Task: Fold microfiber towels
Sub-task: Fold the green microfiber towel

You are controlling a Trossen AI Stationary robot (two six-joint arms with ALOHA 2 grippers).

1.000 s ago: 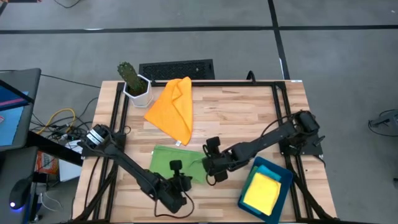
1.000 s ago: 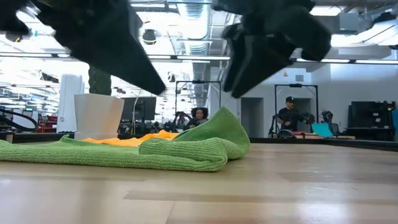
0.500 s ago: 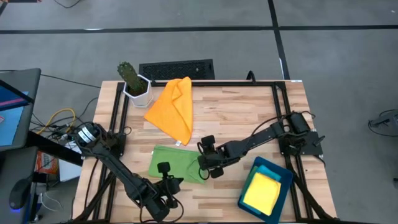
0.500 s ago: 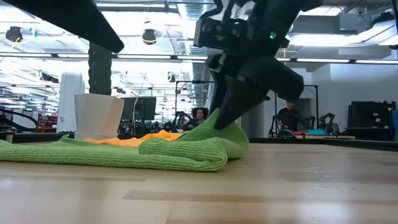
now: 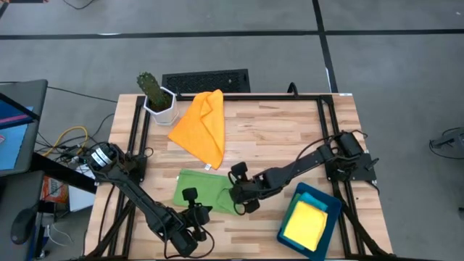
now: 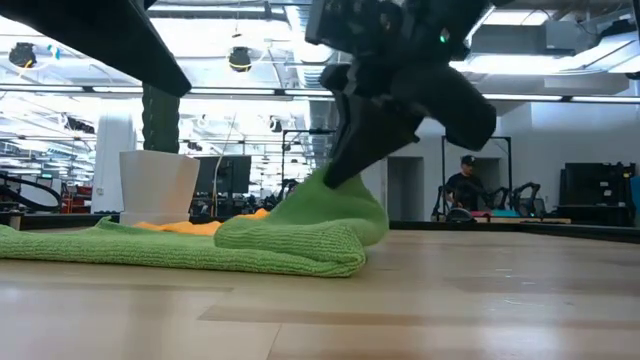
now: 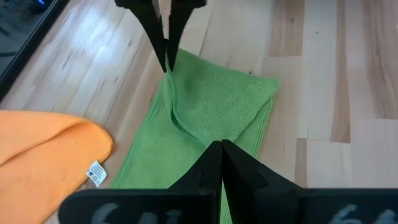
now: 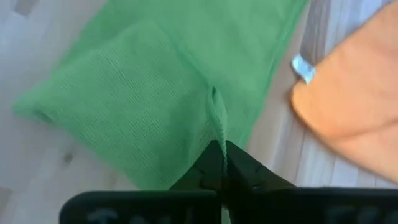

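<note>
A green microfiber towel (image 5: 203,191) lies folded on the wooden table near its front middle, its right end pulled up into a peak (image 6: 322,190). My right gripper (image 5: 232,190) is shut on that peak. My left gripper (image 5: 190,197) hovers shut above the towel's near left part, its fingers (image 7: 221,152) closed on nothing. An orange towel (image 5: 203,125) lies crumpled farther back. A yellow towel (image 5: 304,223) rests in the teal tray (image 5: 332,205) at the front right. My right gripper pinches a raised ridge of the green towel (image 8: 215,115) at its right end between its two fingers. One layer or several, I cannot tell. The fingers slant down from the table's right side. The pinched cloth stands up in a peak; the rest lies flat on the table.
A potted cactus (image 5: 156,94) stands at the table's far left corner, with a black grille (image 5: 206,80) on the floor behind the table. Black frame rails (image 5: 138,123) run along the table's edges. Bare wood (image 5: 275,130) lies between the orange towel and the right arm.
My right gripper has come down onto the green towel's right end and shut on it, drawing the cloth into a steeper peak shifted slightly left. My left gripper has drawn back toward the table's left edge and risen off the towel, staying shut.
</note>
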